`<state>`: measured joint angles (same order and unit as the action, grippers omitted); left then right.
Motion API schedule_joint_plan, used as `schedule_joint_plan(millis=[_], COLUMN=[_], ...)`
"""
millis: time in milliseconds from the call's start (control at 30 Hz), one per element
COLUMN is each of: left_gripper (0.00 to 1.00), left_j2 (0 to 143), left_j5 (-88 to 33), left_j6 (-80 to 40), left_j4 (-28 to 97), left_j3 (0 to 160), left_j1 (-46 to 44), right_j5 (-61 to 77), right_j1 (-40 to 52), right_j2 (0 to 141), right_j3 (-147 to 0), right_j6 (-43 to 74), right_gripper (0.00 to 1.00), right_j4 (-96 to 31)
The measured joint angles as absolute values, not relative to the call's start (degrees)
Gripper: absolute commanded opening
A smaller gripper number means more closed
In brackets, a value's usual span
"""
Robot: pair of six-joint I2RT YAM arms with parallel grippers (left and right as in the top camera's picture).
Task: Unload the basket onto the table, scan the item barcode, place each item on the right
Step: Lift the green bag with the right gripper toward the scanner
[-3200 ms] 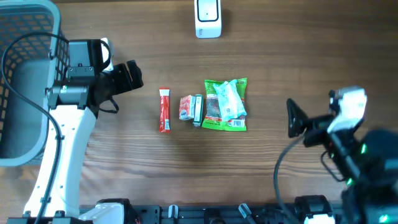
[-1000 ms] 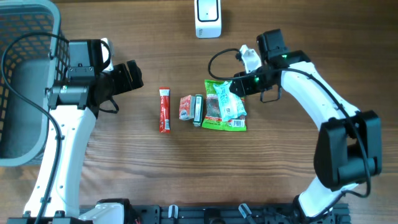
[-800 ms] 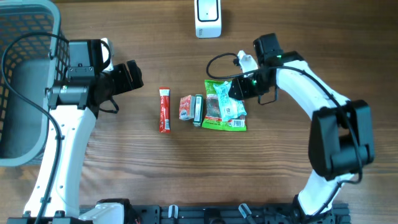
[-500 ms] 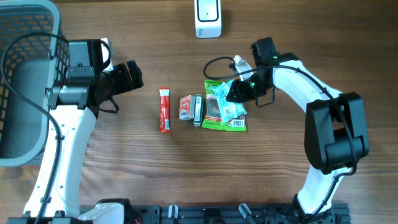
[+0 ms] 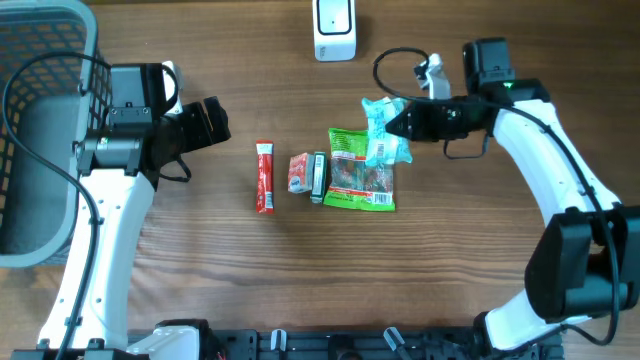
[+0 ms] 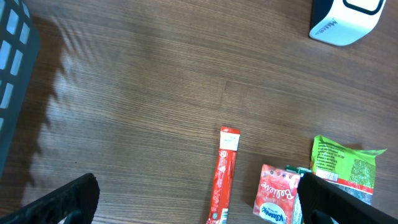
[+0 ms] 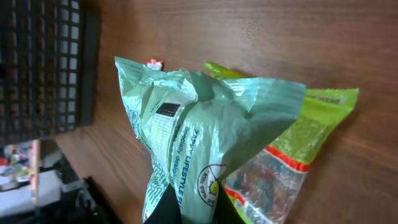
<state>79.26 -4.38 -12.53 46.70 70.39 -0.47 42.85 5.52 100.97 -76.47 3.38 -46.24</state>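
Wood counter point(image 5: 300, 280), upper right: right end effector point(image 5: 403, 123) pinches mint packet point(image 5: 381, 130), so aim barcode point(image 7: 166, 110) at top-ctr scanner point(image 5: 334, 28) & keep steady; left end effector point(image 5: 216, 122) spread wide.

White arms point(image 5: 100, 230) with black joints point(image 5: 130, 115) and cables point(image 5: 388, 54).

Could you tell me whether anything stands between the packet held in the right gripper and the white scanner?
Nothing visible does: only bare table lies between the mint packet, shut in the right gripper, and the white scanner; the arm's cable loops beside that path.
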Motion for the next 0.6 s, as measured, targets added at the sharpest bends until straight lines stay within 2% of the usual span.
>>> schedule_joint_plan(millis=[267, 433, 600], left_gripper=[1.0, 1.0, 1.0], left_j2=[79.26, 79.26, 79.26], left_j5=[-4.38, -4.4, -4.38], left_j6=[-12.53, -12.53, -12.53], left_j4=[46.72, 46.72, 46.7], left_j3=[70.39, 70.39, 70.39], left_j1=[-0.47, -0.47, -0.47], right_j5=[35.27, 31.38, 31.77], right_j1=[5.8, 5.91, 7.01], right_j2=[91.9, 85.84, 85.32], right_j3=[-79.59, -93.71, -104.55], right_j6=[5.04, 5.13, 6.33], right_gripper=[0.04, 0.04, 0.04], right_j4=[-55.48, -67.13, -69.87])
